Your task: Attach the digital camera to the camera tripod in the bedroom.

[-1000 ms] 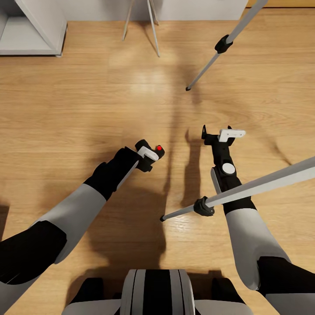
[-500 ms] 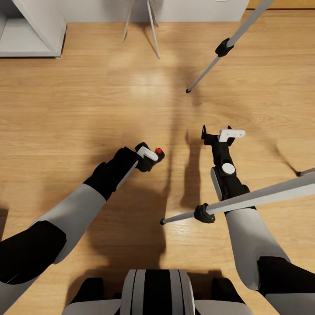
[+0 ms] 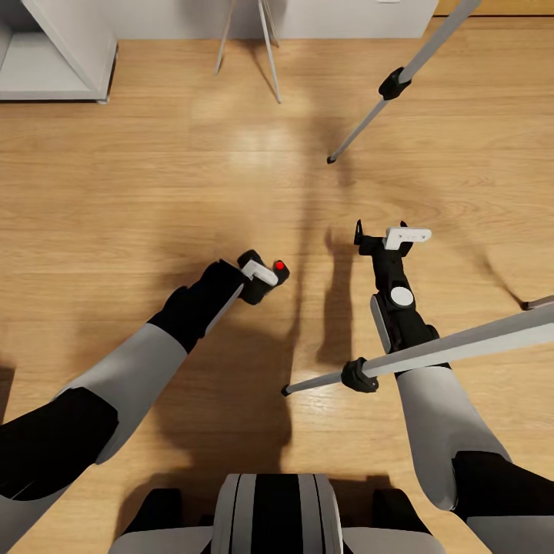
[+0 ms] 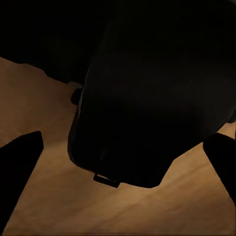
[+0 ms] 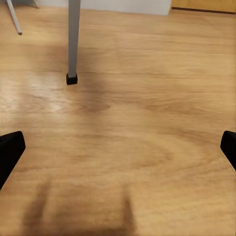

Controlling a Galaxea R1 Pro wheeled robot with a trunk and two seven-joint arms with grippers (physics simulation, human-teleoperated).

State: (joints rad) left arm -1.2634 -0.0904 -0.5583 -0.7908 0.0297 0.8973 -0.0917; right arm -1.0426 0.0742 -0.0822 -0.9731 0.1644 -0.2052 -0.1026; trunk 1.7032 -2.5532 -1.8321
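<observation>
One digital camera (image 3: 265, 275) | left gripper (image 3: 260, 275) holds | red button forward-right

Bright, even light with soft shadows on the floor (image 3: 154, 177); left wrist view murky.

Floor (image 3: 154, 177): light wood planks, visible grain, satin finish with soft glare patches. Camera tripod (image 3: 462, 342): legs smooth silver-grey, metal-like, matt; joints and feet black, plastic-looking. Digital camera (image 3: 265, 277): black matt body, plastic-like; red button glossy. Left hand (image 3: 258, 273) and right hand (image 3: 392, 235): matt black housings with black fingers and a smooth white mount on top. Cabinet (image 3: 54, 54): flat matt white-grey panels.
</observation>
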